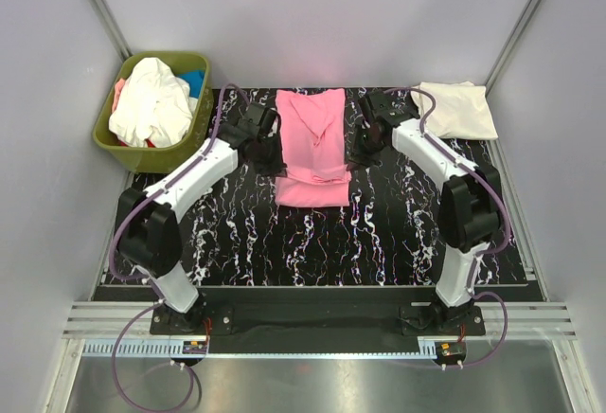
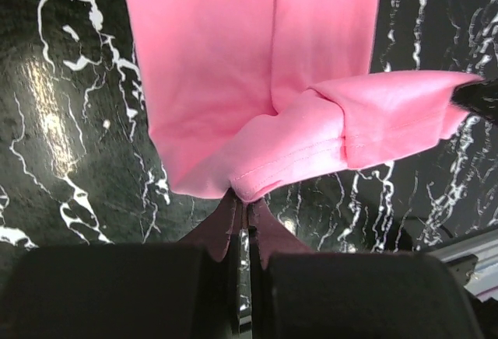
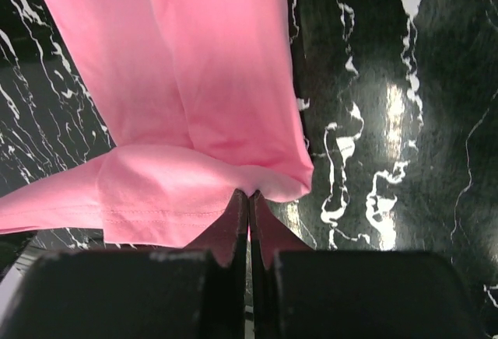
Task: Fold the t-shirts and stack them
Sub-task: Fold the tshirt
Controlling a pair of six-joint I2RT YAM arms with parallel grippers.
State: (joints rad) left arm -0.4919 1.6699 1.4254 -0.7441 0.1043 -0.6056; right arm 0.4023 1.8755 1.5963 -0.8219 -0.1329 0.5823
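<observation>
Pink cotton lay at the middle of the top external view: the pink t-shirt (image 1: 312,143) was spread lengthwise on the black marbled table (image 1: 398,233), its near end doubled into a wider band. The left gripper (image 1: 270,145) was at the shirt's left edge and the right gripper (image 1: 363,143) at its right edge, both arms reaching in from the near side. From this height I could not tell how the jaws stood. A cream t-shirt (image 1: 456,110) lay folded flat at the far right corner of the table, well apart from the pink one. At the far left stood an olive-green bin (image 1: 106,136) holding a crumpled white t-shirt (image 1: 151,105) with a blue t-shirt (image 1: 194,81) showing behind it.

The left wrist view showed the left gripper (image 2: 243,208) with its jaws clenched together, the hemmed fold of the pink t-shirt (image 2: 233,67) pinched at their tips. The cloth hung away from the fingers in two overlapping layers above the table (image 2: 62,121).

The right wrist view showed the same on the other side: the right gripper (image 3: 249,199) had its jaws pressed tight, grasping the edge of the pink t-shirt (image 3: 194,82) where a stitched hem folded back over the main panel. Bare table (image 3: 389,82) showed to the right of the cloth.
</observation>
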